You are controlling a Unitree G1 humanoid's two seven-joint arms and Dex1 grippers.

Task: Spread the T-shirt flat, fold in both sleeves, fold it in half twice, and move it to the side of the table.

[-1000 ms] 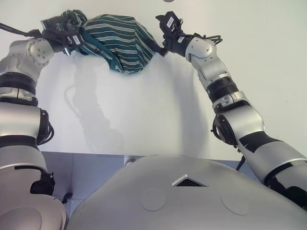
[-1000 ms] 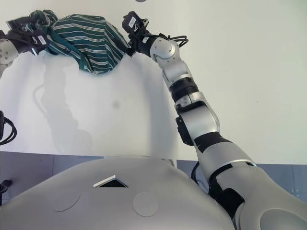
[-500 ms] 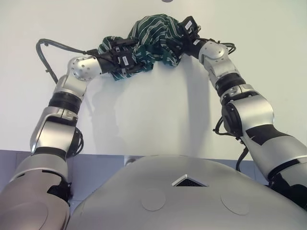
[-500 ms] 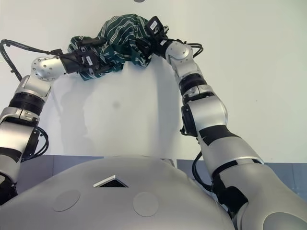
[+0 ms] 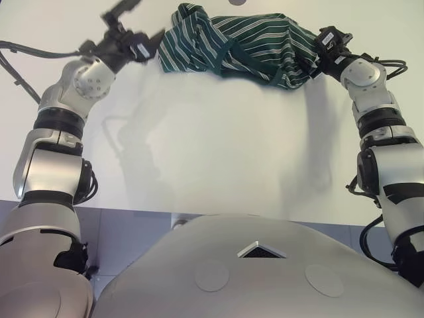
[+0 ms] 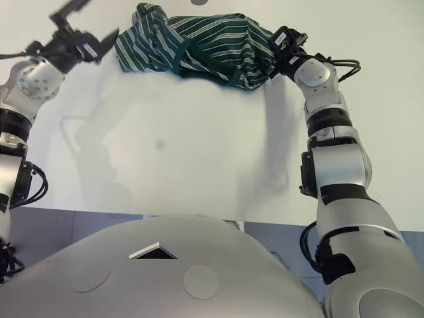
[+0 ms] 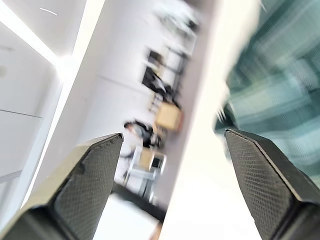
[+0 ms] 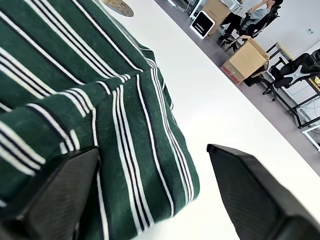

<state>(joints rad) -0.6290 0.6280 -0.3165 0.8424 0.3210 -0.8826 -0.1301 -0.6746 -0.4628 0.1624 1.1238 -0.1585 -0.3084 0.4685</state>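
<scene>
The green T-shirt (image 5: 238, 46) with white stripes lies crumpled in a long heap at the far middle of the white table (image 5: 218, 146). My left gripper (image 5: 136, 23) hovers just left of the shirt's left end, open, and nothing sits between its fingers (image 7: 90, 175). My right gripper (image 5: 324, 50) is at the shirt's right end. Its fingers (image 8: 250, 190) stand apart, open, with a fold of the striped cloth (image 8: 125, 150) lying between them and over one finger.
A small dark round disc (image 8: 116, 6) lies on the table just beyond the shirt. The table's near edge (image 5: 132, 211) runs in front of me, with bare tabletop between it and the shirt. Chairs and boxes stand in the room past the far edge.
Both grippers were at the bunched shirt, close together; they have since swung apart. The left one drew away and moved left, and the shirt now stretches wider along the far side.
</scene>
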